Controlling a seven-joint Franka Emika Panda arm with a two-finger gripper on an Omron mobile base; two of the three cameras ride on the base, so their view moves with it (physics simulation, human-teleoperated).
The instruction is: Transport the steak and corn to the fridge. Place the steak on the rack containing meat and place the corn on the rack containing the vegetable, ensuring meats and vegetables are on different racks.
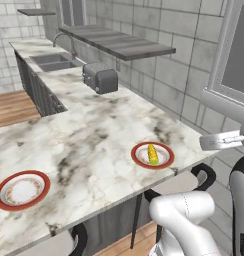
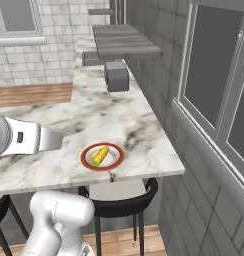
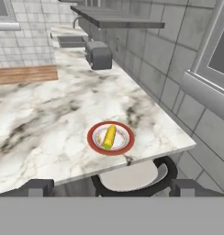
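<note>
The corn (image 3: 109, 137) is a yellow cob lying on a round red-rimmed white plate (image 3: 96, 144) near the counter's front edge, with a stool below it. The base views show the same corn (image 1: 152, 154) (image 2: 100, 156) on that plate (image 1: 166, 161) (image 2: 116, 161). My gripper (image 3: 113, 187) hangs back from the counter edge, above the stool and short of the plate. It is open, with its two dark fingertips (image 3: 38, 187) far apart and nothing between them. The steak, the fridge and the vegetable are out of view.
A second red-rimmed plate (image 1: 21, 190) lies bare at the counter's left. A grey toaster (image 1: 100, 78) stands farther back, with a sink (image 1: 51, 60) beyond it and a wall shelf (image 1: 119, 42) above. A black-framed stool (image 3: 132, 176) sits under the counter edge. The tiled wall and a window (image 2: 214, 75) close off the right.
</note>
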